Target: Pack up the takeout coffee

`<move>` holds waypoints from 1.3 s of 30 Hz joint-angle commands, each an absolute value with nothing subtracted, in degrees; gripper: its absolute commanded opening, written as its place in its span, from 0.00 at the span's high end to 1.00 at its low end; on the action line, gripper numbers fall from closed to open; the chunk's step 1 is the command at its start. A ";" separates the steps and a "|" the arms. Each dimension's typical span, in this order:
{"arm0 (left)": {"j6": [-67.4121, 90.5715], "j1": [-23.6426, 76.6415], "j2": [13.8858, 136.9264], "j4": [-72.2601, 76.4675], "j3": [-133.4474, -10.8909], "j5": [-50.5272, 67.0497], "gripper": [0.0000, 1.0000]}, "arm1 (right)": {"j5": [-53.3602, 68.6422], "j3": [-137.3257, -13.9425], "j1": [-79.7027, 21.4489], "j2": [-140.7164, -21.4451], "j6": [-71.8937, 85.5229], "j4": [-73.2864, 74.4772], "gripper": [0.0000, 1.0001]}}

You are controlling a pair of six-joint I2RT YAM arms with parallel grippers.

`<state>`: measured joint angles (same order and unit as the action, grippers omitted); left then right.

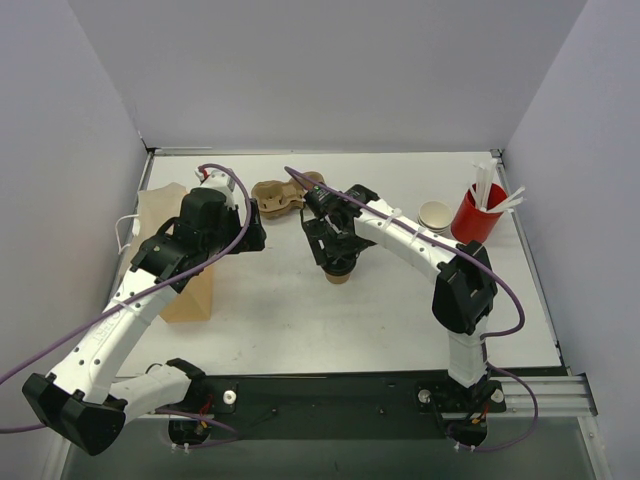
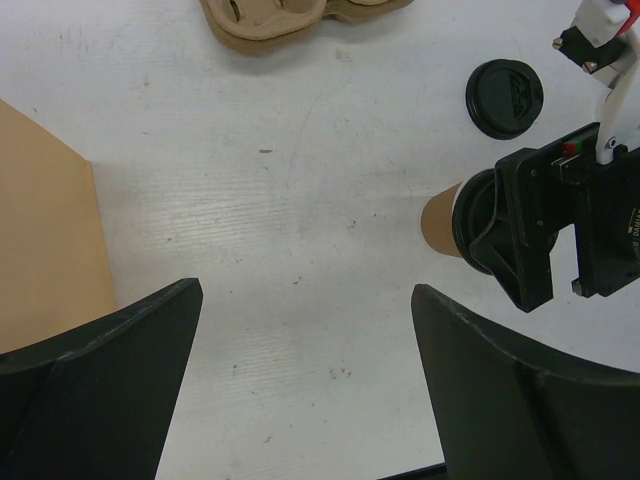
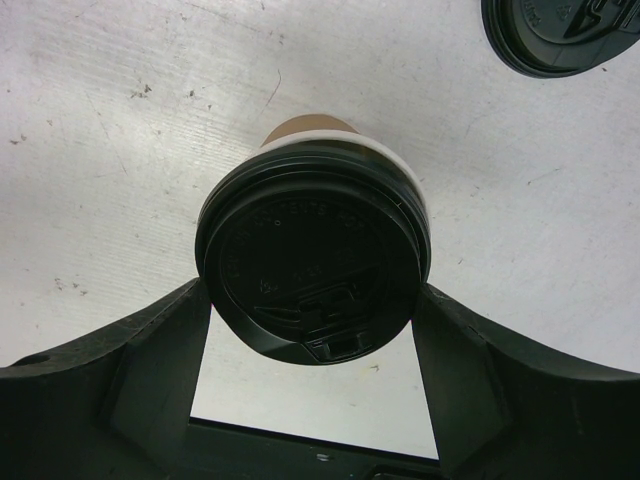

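The takeout coffee (image 3: 312,250), a brown paper cup with a black lid, stands upright on the white table. My right gripper (image 3: 312,295) is shut on it, with a finger pressed against each side of the lid's rim. From above, the cup (image 1: 340,276) shows just below the right gripper (image 1: 338,258). In the left wrist view the cup's brown wall (image 2: 438,222) pokes out of the right gripper (image 2: 520,240). My left gripper (image 2: 305,300) is open wide over bare table, well to the cup's left, with nothing between its fingers. From above, the left gripper (image 1: 250,238) hangs beside the paper bag.
A loose black lid (image 2: 504,98) lies on the table beyond the cup. A moulded cardboard cup carrier (image 1: 278,195) sits at the back. A brown paper bag (image 1: 175,262) stands at the left. A stack of pale cups (image 1: 435,215) and a red cup with straws (image 1: 478,210) stand at the back right.
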<state>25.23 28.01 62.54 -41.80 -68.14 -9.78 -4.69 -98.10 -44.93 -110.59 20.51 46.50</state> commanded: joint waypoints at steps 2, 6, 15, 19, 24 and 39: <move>24.78 27.68 62.67 -39.64 -68.82 -9.40 0.02 | -5.80 -97.03 -44.47 -110.57 20.39 48.16 0.34; 24.78 27.60 62.93 -39.64 -68.99 -9.32 0.02 | -5.89 -96.86 -44.38 -110.92 20.30 48.25 0.34; 24.78 27.60 63.19 -39.55 -68.91 -9.23 0.03 | -5.19 -95.45 -43.77 -111.36 20.48 46.50 0.34; 24.70 27.60 63.37 -39.55 -68.64 -9.23 0.02 | -4.75 -94.04 -43.59 -111.36 20.74 45.44 0.34; 24.78 27.60 63.54 -39.38 -68.64 -9.14 0.03 | -4.22 -92.99 -43.59 -111.71 20.83 44.47 0.34; 25.84 27.60 63.90 -37.62 -66.45 -8.00 0.03 | -1.49 -95.44 -42.36 -113.11 19.34 47.02 0.34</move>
